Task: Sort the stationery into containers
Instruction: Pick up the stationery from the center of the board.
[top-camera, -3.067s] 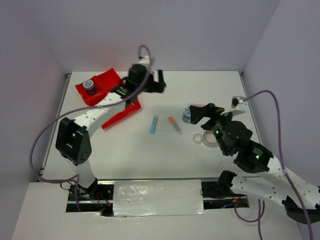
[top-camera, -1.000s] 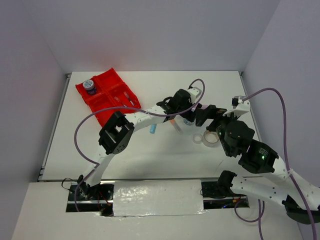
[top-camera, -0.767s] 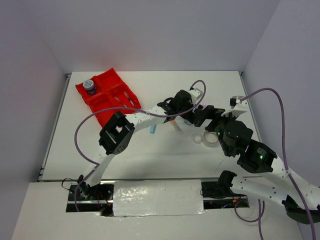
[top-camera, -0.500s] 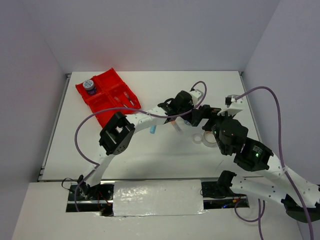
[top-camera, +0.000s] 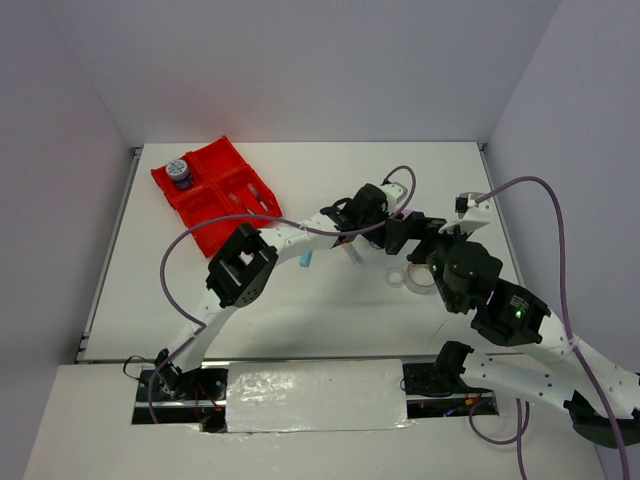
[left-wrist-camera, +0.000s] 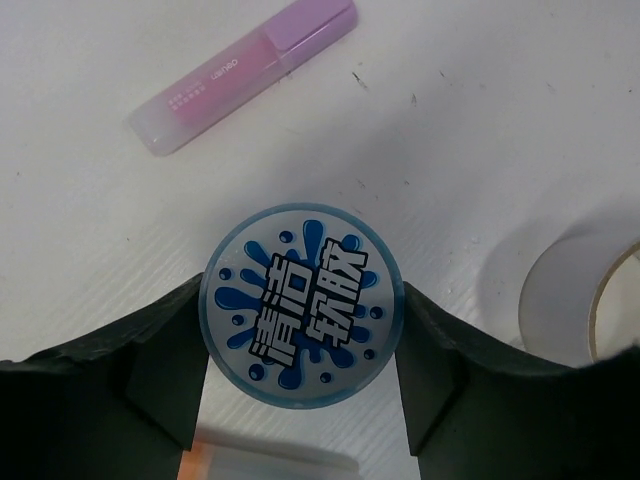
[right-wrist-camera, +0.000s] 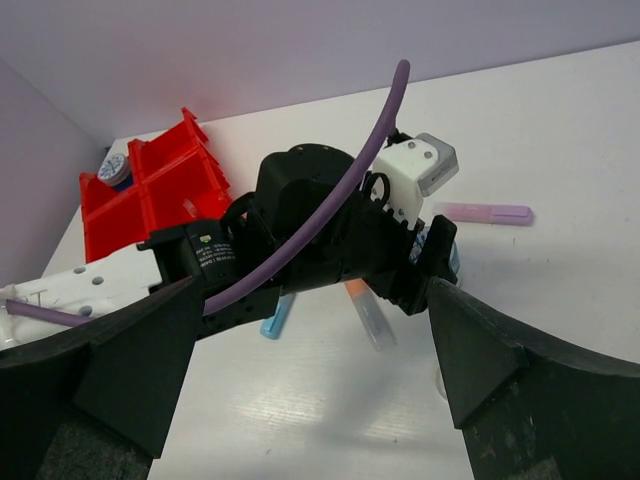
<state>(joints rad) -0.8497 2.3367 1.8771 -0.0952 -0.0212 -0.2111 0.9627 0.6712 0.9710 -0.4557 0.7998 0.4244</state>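
A round blue-white tub (left-wrist-camera: 300, 300) stands on the table with my left gripper (top-camera: 373, 233) shut on it, a finger pressed against each side of its lid. Around it lie a pink stick (left-wrist-camera: 245, 72), a clear tape ring (left-wrist-camera: 580, 295) and an orange-tipped stick (right-wrist-camera: 370, 312). A light-blue stick (top-camera: 305, 258) lies to the left. The red four-compartment tray (top-camera: 215, 195) sits at the back left with another tub (top-camera: 178, 170) in its far corner. My right gripper (right-wrist-camera: 315, 370) hangs open and empty just right of the left gripper.
The left arm (top-camera: 290, 235) stretches across the table's middle, its purple cable (right-wrist-camera: 330, 190) looping in front of the right wrist camera. The two grippers are very close together. White walls enclose the table at the back and sides.
My left arm has swung from the red tray to the tub at mid-table, and its jaws have narrowed onto the tub. The right gripper has barely moved.
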